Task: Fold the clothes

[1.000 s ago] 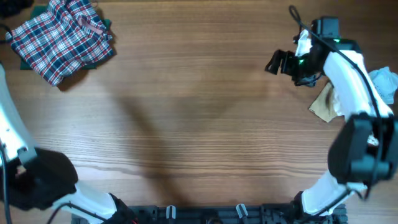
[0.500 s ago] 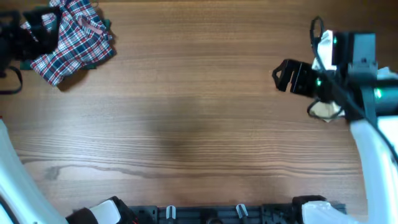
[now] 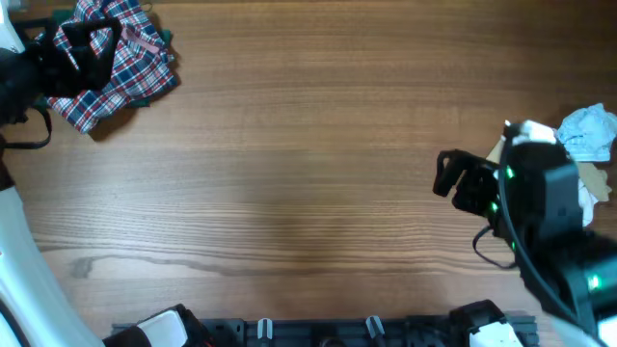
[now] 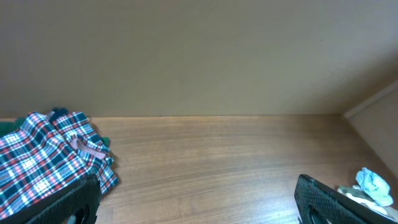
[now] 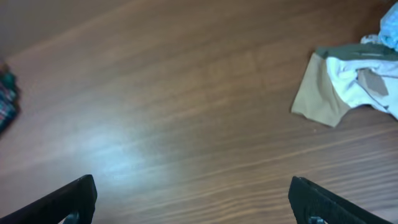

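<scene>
Clothes (image 3: 135, 72) lie bunched beneath the wide-open left claw (image 3: 89, 46); the right claw (image 3: 446, 175), also open, hangs well apart.

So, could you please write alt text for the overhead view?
A plaid cloth lies at the far left of the table, the open left gripper over it. The open right gripper hangs over bare wood near more clothes at the right edge.
</scene>
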### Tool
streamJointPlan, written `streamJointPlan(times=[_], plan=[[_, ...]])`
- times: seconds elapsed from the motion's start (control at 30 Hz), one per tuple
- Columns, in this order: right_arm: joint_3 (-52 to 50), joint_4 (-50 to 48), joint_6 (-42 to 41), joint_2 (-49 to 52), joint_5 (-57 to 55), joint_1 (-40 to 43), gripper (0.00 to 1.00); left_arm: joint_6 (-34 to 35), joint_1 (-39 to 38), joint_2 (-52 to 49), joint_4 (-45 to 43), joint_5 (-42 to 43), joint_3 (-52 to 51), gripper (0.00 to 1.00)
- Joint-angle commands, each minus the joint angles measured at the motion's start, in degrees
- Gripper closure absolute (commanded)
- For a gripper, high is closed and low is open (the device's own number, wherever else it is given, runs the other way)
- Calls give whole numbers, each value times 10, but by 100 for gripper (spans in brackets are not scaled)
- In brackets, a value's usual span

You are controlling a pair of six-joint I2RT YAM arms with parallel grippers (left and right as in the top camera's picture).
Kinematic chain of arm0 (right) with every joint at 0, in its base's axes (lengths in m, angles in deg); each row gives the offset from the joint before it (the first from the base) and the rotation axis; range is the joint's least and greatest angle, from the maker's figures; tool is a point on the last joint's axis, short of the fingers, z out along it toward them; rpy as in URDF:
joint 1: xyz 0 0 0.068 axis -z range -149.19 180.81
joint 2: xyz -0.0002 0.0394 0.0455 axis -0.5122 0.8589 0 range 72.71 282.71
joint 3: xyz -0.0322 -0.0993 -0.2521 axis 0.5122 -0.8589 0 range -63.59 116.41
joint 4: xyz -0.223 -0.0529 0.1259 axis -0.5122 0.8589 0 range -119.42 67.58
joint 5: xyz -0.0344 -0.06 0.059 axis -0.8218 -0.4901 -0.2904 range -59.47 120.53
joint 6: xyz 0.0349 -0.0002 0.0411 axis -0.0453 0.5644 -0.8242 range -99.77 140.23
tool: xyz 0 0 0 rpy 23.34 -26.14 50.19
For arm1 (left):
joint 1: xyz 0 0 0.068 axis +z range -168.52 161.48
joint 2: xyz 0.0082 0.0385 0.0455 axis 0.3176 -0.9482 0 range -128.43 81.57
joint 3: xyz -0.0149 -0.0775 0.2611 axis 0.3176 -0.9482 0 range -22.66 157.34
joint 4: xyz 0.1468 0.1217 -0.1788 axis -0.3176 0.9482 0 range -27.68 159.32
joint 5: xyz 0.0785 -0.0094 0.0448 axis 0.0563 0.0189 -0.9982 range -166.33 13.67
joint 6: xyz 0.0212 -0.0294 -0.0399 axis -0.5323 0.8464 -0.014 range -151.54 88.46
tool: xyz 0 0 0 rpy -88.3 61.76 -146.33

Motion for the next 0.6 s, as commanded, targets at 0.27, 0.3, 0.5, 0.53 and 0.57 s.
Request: streamJointPlan(times=[0.27, 0.3, 0.5, 0.53, 0.57], plan=[[-44, -28, -19, -26, -27, -3, 0, -11, -2, -3, -1, 9, 0, 0], [-44, -28, -19, -21, -27, -3, 0, -11, -2, -3, -1, 9, 0, 0], [-44, -10, -3, 11, -23, -3, 1, -11, -2, -3, -1, 9, 0, 0], [-44, -10, -2, 16, -23, -3, 0, -11, -2, -3, -1, 9, 0, 0], [-44, -15, -2, 22, -23, -3, 0, -11, -2, -3, -1, 9, 0, 0]])
